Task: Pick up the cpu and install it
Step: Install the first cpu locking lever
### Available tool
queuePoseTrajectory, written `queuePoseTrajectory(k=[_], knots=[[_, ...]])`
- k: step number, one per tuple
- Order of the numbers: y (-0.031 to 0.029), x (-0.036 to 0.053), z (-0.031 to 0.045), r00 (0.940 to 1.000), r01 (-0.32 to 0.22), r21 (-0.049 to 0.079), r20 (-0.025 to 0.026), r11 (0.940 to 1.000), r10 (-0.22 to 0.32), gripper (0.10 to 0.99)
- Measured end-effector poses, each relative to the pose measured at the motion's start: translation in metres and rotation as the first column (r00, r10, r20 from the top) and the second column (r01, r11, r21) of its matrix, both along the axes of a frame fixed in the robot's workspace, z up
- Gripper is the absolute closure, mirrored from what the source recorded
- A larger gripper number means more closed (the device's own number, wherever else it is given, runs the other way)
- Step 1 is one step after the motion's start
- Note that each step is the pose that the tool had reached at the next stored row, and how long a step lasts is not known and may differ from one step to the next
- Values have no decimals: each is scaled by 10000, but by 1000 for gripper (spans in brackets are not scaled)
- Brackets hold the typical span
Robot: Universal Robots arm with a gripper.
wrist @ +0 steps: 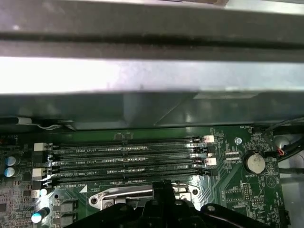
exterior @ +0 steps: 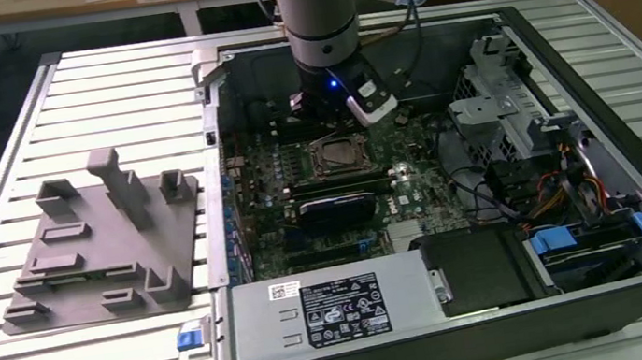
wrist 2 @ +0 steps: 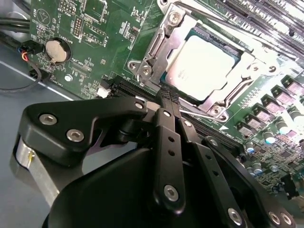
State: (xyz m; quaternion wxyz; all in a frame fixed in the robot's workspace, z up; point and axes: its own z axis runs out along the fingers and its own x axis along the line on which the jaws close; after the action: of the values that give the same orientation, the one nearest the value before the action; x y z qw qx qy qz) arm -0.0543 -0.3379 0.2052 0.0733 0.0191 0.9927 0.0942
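The cpu [wrist 2: 204, 66] sits seated in the socket [wrist 2: 164, 40]. The gripper [wrist 2: 167, 97], fingers closed and empty, hovers just beside the socket.

Nothing I can really make out, just tiny white lettering along the memory slots [wrist: 128, 156] and a printed label on the power supply [exterior: 333, 310].

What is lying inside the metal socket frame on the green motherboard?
Inside the silver metal socket frame lies the square silver-topped cpu, flat, with the frame around its edges. The contacts beneath it are covered. The black end effector is beside the frame, holding nothing.
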Motion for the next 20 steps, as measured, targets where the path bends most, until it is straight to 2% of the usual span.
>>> queuePoseTrajectory(k=[5, 9, 12, 16, 20], knots=[[22, 0, -9, 10000, 0, 31, 0, 10000, 0, 980], [24, 0, -18, 10000, 1, 265, 1, 9996, -1, 980], [23, 0, -21, 10000, 0, 352, 0, 9994, 0, 980], [24, -5, -33, 10000, 1, 555, 5, 9985, -1, 980], [24, -5, -36, 10000, 8, 557, 6, 9984, -8, 980]])
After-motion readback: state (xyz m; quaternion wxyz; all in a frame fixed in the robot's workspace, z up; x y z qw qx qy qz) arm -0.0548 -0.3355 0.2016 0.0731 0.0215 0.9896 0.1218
